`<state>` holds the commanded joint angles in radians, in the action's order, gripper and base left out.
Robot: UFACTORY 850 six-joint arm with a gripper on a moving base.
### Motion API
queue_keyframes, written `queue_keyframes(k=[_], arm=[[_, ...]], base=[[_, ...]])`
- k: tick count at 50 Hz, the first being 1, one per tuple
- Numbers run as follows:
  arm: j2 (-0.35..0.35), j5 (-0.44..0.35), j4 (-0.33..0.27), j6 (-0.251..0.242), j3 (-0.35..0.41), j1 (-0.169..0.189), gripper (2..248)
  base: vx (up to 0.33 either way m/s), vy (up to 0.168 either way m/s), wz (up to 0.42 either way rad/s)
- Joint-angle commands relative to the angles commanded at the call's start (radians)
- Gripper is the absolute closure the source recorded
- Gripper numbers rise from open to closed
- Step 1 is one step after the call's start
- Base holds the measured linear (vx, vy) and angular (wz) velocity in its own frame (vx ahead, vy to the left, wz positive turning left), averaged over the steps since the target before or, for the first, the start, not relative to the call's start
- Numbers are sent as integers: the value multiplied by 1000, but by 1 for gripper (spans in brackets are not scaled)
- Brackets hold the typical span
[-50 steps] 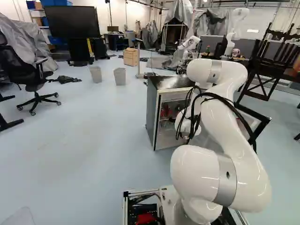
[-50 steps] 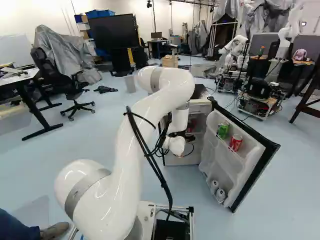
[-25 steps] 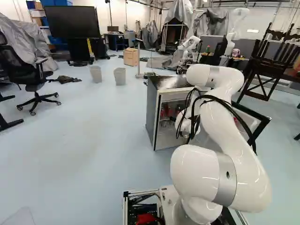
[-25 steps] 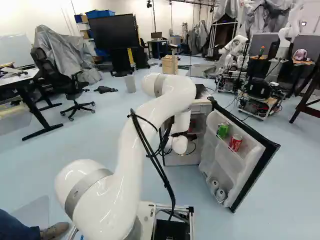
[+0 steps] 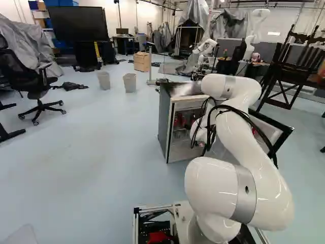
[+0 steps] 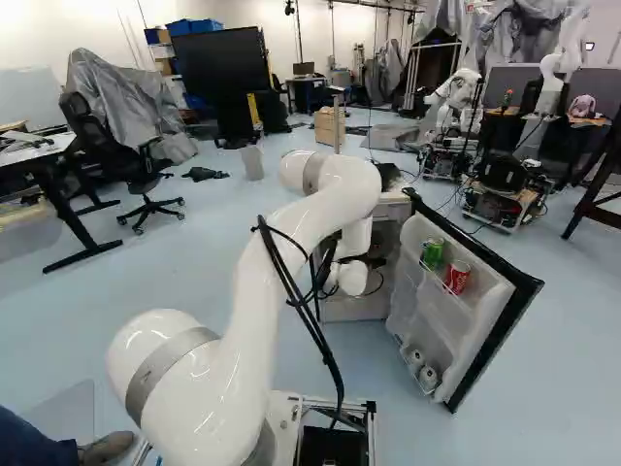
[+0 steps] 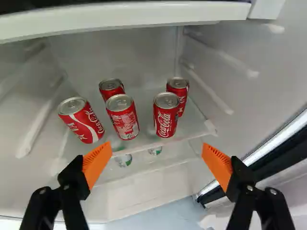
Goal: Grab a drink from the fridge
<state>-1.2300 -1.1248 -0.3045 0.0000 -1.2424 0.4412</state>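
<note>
With the arm (image 6: 252,330) now at about the same height as a moment ago, the jaws stand open and empty at the fridge (image 5: 164,122), facing five red cans (image 7: 165,117) on the shelf (image 7: 146,132), so alignment with one can appears to be the next requirement.

Fridge (image 5: 164,122) right of centre in the left base view, five cans (image 7: 122,120) on its shelf (image 7: 193,117), door (image 6: 427,311) right of centre in the right base view, office chair (image 5: 20,72) at the left base view's far left.
</note>
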Motion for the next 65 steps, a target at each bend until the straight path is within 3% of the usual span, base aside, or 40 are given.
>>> queue_keyframes(k=[65], arm=[[-129,21,0,0,-236,0,3]], base=[[0,0,0]])
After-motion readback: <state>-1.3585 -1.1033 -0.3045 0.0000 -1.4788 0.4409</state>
